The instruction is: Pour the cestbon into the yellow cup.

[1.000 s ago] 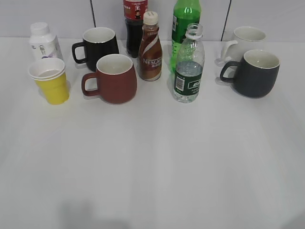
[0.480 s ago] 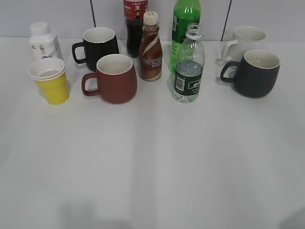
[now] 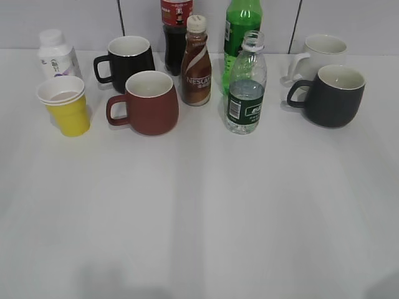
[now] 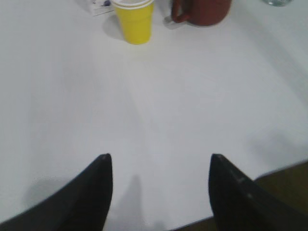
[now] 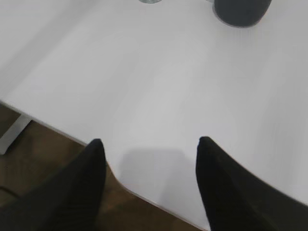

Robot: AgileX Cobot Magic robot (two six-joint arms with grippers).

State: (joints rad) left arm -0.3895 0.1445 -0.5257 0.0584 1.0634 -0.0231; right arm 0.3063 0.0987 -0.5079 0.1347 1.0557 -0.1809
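Nothing has shifted in the last second; pour not started. Left gripper (image 4: 161, 166) and right gripper (image 5: 150, 149) both released, empty. Water bottle (image 3: 245, 84) far ahead of right gripper, yellow cup (image 4: 134, 20) far ahead of left.

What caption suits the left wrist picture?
Open left gripper hovers over the white table, far from the yellow cup.

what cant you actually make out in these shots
- Exterior view: cola bottle and green soda bottle, tops cut off by the top edge; neither gripper shows.
- Left wrist view: dark red mug, rim cut off by the top edge.
- Right wrist view: cestbon, only its base shows; dark mug cropped.
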